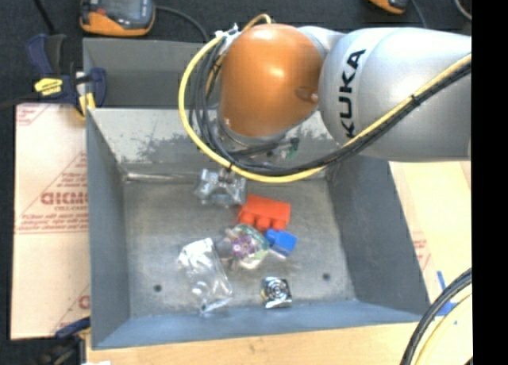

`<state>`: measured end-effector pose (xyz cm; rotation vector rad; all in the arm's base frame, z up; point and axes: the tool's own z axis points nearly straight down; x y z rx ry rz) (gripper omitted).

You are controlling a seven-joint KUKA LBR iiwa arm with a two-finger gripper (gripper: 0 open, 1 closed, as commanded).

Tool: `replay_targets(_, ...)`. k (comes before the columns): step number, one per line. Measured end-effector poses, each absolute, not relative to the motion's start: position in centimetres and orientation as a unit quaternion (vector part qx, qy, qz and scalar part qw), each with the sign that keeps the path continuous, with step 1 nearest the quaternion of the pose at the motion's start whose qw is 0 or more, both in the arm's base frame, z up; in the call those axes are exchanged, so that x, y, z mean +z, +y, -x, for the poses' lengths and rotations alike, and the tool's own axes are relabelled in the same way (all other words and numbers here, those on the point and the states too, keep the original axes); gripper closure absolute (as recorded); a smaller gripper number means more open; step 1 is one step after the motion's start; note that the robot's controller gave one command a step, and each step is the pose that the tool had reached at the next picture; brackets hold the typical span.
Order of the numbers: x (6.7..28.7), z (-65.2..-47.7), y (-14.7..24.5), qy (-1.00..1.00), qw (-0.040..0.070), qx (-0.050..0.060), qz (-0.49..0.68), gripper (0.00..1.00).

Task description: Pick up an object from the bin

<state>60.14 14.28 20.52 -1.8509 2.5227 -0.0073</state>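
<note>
Lying in grey metal bin [111, 220]: red plastic block [264, 212], blue block [280, 240], crinkly clear bags [203, 267] | gripper [221, 189] hidden behind arm and cables, grip state unclear.

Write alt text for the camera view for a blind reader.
A KUKA arm with an orange wrist cover reaches in from the right, its gripper hidden behind the arm and cables over the back of a grey metal bin, which holds a red block. Nearer the front lie a small blue block, crumpled clear plastic wrappers and a shiny metal piece.
</note>
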Motion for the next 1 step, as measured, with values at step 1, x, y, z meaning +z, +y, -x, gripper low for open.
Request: replay_targets(1,20.0,-59.91,14.24,0.807,0.002,0.0,0.591,0.0)
